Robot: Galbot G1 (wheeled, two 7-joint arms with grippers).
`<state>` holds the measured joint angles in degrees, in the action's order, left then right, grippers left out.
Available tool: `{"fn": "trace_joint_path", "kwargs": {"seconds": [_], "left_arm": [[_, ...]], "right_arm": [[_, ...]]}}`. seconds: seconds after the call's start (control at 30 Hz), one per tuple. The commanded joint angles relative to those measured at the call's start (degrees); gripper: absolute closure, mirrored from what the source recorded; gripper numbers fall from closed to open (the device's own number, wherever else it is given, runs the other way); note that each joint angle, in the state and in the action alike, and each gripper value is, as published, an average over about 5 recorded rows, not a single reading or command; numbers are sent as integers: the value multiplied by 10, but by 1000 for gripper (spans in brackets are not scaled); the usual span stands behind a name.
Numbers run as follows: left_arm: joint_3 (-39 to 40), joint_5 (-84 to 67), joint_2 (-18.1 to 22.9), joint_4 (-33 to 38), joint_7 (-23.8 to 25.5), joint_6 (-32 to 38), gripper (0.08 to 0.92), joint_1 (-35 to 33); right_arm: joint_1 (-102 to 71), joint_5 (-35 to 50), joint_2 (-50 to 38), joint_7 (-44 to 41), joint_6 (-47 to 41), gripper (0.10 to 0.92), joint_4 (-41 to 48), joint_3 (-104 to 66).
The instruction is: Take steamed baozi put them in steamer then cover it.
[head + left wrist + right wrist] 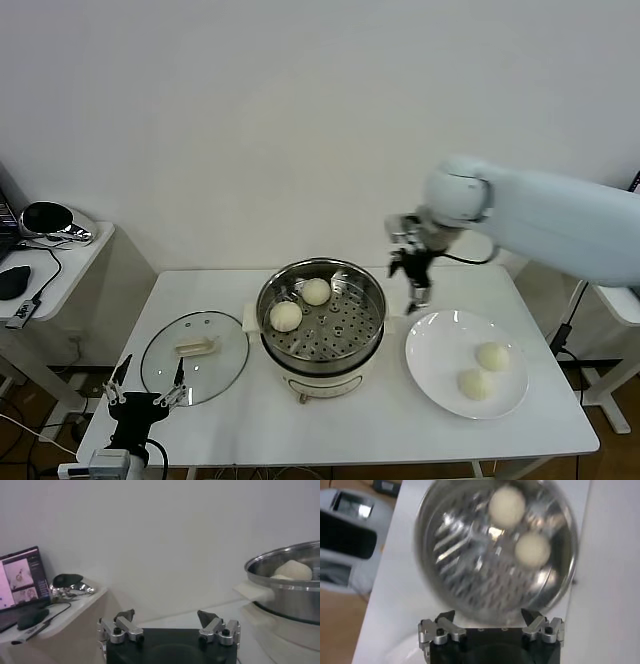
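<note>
Table (230,415) white, wall (300,100) plain behind.

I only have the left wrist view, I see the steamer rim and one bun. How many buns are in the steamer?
Observer: Two steamed baozi sit on the tray of the steamer.
Operator: Any left on the plate?
Observer: Two more rest on the white plate, right of the steamer.
Operator: Where's the cover?
Observer: The glass cover lies flat on the table, left of the steamer.
Operator: And the right gripper?
Observer: The right gripper hangs open and empty between steamer and plate.
</note>
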<state>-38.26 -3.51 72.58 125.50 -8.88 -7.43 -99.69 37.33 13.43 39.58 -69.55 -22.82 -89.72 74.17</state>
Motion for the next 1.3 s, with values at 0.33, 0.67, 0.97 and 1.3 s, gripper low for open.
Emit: {"fn": "trace_joint_path", "kwargs": {"seconds": [0.33,0.67,0.97,1.3], "left_arm": [[8,12,12,-1,1,0,177,-5],[3,14,15,0,0,0,177,-12],[-4,13,16,0,-1,2,177,-18],[-7,13,16,0,-1,2,177,-17]], "right_arm": [[-394,-222,-190,4,75,203,-24,-267],[-474,-260,-131,29,80,203,50,-326],[-493,-259,-91,44,77,203,84,-331],[-501,-258,-60,60,76,203,99,-336]]}}
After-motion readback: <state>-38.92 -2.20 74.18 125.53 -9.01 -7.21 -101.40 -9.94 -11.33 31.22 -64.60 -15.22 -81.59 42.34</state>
